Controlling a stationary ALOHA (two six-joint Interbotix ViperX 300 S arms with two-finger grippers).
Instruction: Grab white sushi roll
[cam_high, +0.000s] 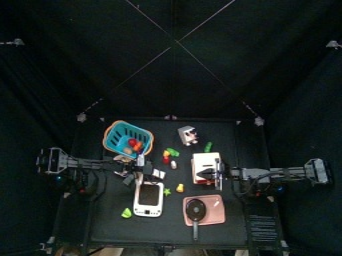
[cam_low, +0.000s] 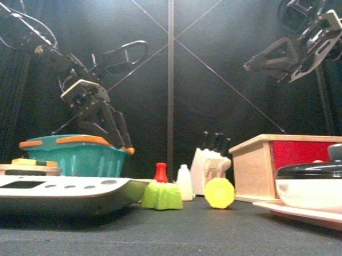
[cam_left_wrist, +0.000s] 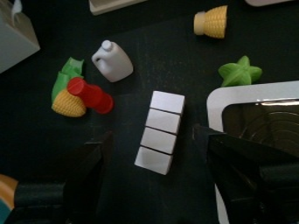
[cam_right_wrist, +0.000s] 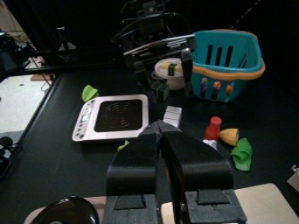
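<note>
We find the white jug (cam_left_wrist: 111, 63) lying on the black table (cam_left_wrist: 176, 61), just beside a red toy piece (cam_left_wrist: 89, 95) and a yellow-and-green piece (cam_left_wrist: 66, 90). It is free of both arms. In the front view it stands small and pale next to the red piece, and a yellow round piece (cam_low: 219, 192) and a green piece (cam_low: 163, 197) sit nearer the camera. The left gripper (cam_left_wrist: 149, 140) hangs over the table with its jaws spread wide. Between them we see a white block of four segments (cam_left_wrist: 160, 131), not the jug, which lies off to one side of the jaws. A green star (cam_left_wrist: 239, 71) and a white device with a dark screen (cam_left_wrist: 218, 103) lie on the other side, and a yellow piece (cam_left_wrist: 212, 19) sits farther off. The teal basket (cam_right_wrist: 225, 56) stands near the left arm, clear of the jug. A wooden box with a red panel (cam_low: 285, 165) and a dark pan (cam_high: 203, 210) crowd the right half of the table. The right gripper (cam_right_wrist: 172, 133) is held above that side with its jaws pressed close together and nothing between them.
</note>
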